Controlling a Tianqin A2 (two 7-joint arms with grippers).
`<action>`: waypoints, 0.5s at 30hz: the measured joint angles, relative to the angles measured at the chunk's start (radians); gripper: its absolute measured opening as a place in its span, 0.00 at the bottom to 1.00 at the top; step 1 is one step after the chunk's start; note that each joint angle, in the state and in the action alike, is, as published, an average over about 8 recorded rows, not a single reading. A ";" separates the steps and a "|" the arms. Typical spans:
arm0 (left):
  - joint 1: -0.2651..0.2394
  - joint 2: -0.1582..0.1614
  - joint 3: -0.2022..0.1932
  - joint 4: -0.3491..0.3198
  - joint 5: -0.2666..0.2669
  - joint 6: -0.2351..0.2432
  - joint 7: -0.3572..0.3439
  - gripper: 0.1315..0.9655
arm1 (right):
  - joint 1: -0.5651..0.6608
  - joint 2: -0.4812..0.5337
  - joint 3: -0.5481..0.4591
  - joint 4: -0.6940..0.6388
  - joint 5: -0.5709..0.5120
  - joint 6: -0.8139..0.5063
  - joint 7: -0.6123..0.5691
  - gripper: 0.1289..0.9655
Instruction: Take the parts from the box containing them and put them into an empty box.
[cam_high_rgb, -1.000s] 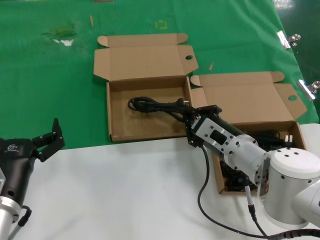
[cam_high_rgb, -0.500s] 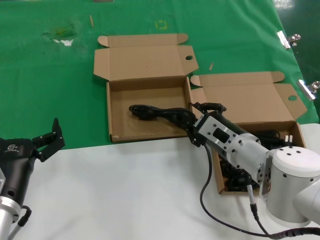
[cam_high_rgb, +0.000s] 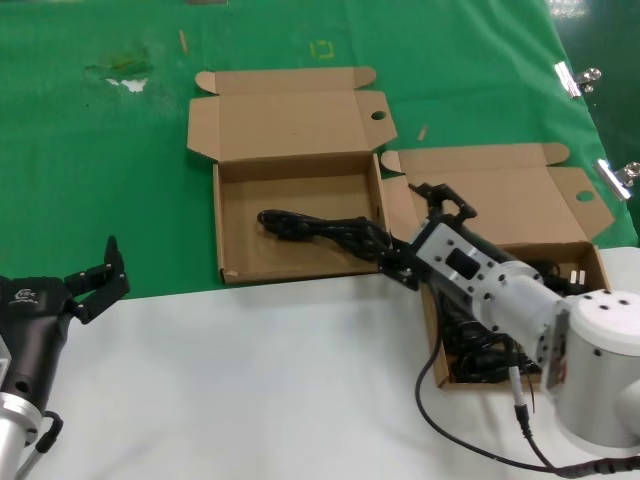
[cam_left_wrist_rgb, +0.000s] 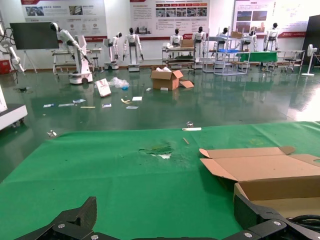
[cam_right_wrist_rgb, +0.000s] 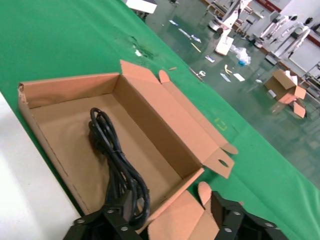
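1. With one cord (cam_high_rgb: 320, 229) lying flat on the floor of the left-hand box (cam_high_rgb: 232, 262), I read this as the drop-off just done: bundle runs across the box lengthwise, its plug end twd the wall shared w/ the other box, loop end twd the far side wall. Right wrist view shows it resting on the cardboard, not hanging.
2. Right gripper (cam_high_rgb: 428, 220) sits above the gap where the two boxes meet, near the cord's plug end. Fingers are spread apart w/ nothing between them; one finger arches over the lid flap of the right-hand box (cam_high_rgb: 598, 262), the other sits low by the cord. I judge it has let go, though whether the low finger touches the cord I can't tell.
3. Right-hand box holds the remaining cords (cam_high_rgb: 545, 270), partly hidden behind the arm; some black bundle also shows at the near corner. So that's the source box, left-hand one the receiving box (no longer empty, 1 cord in).
4. Both lids are folded back flat on the green cloth (cam_high_rgb: 100, 150), which keeps the openings free for reach-in from above.
5. Left gripper (cam_high_rgb: 92, 280) is parked at the near left over the white table edge (cam_high_rgb: 250, 380), well apart from both boxes, fingers open, holding nothing. Idle; the right arm sits closer to both boxes, so it makes sense it works alone.
6. Next, in my judgement: swing the right gripper back over the source box for another bundle. Risk: snagging the lid flap.
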 joint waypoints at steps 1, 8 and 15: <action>0.000 0.000 0.000 0.000 0.000 0.000 0.000 1.00 | -0.001 0.009 0.000 0.010 0.000 0.003 0.005 0.43; 0.000 0.000 0.000 0.000 0.000 0.000 0.000 1.00 | -0.008 0.084 0.000 0.082 0.000 0.021 0.053 0.58; 0.000 0.000 0.000 0.000 0.000 0.000 0.000 1.00 | -0.021 0.173 0.012 0.157 0.000 0.036 0.120 0.75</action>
